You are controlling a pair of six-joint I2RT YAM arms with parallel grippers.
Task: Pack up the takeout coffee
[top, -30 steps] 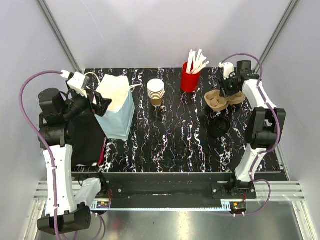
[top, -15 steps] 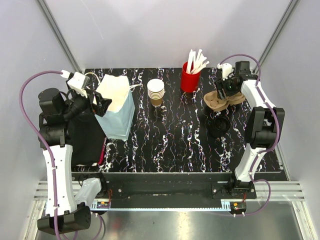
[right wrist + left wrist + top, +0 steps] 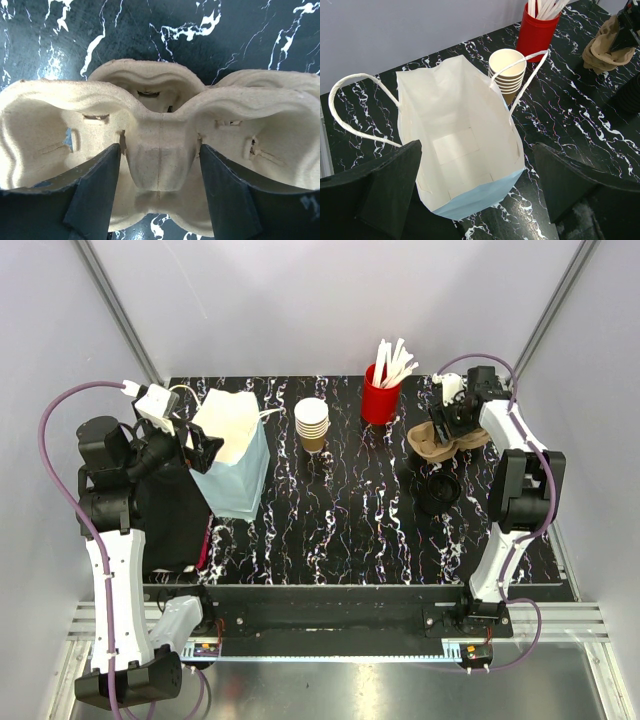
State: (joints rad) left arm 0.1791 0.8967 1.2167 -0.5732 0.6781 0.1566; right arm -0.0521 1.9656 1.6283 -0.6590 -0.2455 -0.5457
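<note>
Our right pincer (image 3: 160,150) straddles the middle ridge of the pulp cup carrier (image 3: 45,130) at the far right; whether it pinches, we cannot tell. Just near of the carrier stands a stack of black lids. Our left pincer (image 3: 477,147) is spread wide by the open paper bag (image 3: 460,115) at the left.

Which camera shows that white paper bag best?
The left wrist view: it looks down into the open paper bag, showing its empty bottom and both handles. The top external view shows the bag smaller, from above. The right wrist view misses it.
</note>
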